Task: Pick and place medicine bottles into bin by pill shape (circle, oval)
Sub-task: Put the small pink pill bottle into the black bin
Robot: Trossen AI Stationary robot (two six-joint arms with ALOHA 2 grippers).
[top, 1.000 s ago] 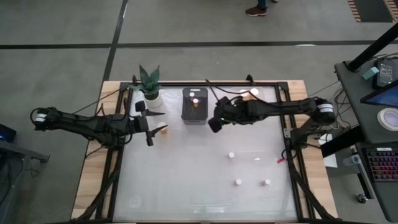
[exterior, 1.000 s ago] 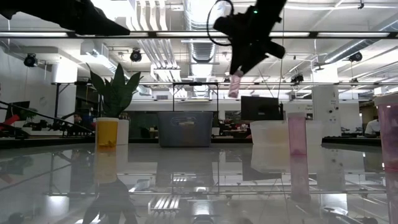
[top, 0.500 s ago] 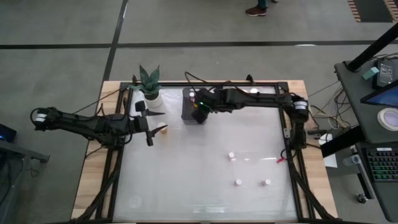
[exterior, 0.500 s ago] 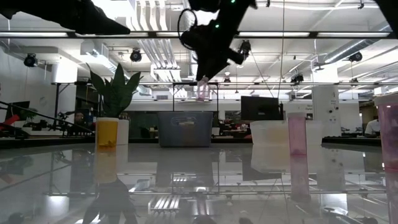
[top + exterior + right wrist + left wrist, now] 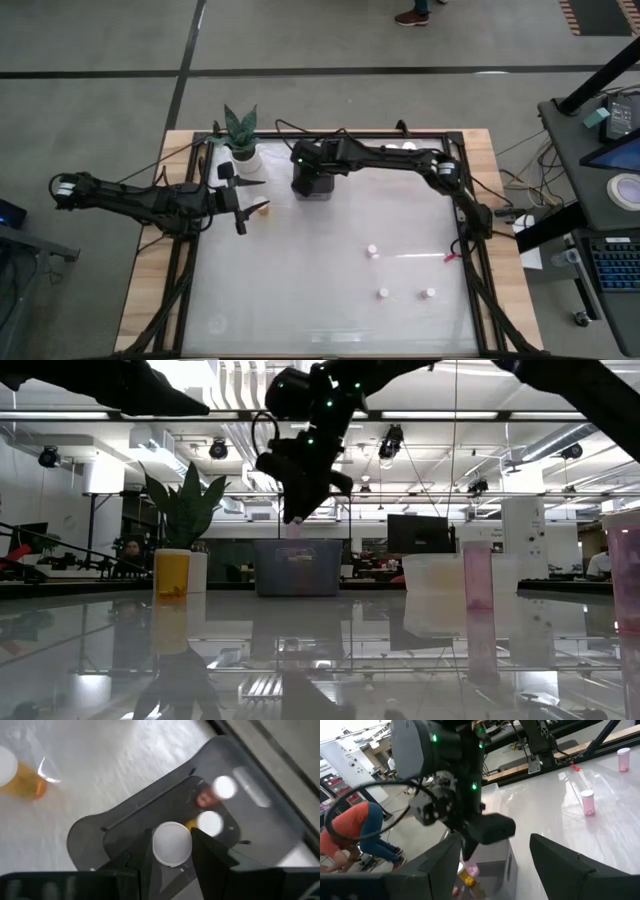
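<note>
The right gripper (image 5: 171,855) hangs over the dark bin (image 5: 312,183) near the table's far edge, its fingers pinching a white-capped bottle (image 5: 171,843); only the cap shows from the wrist, and the pale body barely shows in the low view (image 5: 296,523). Inside the bin lie more bottles (image 5: 210,822), partly hidden by the held cap. An orange bottle (image 5: 17,777) stands outside the bin, cut off at the picture's edge. The left gripper (image 5: 495,865) waits with fingers spread near the plant pot (image 5: 245,158). Three small bottles (image 5: 372,250) stand apart on the table (image 5: 300,290).
</note>
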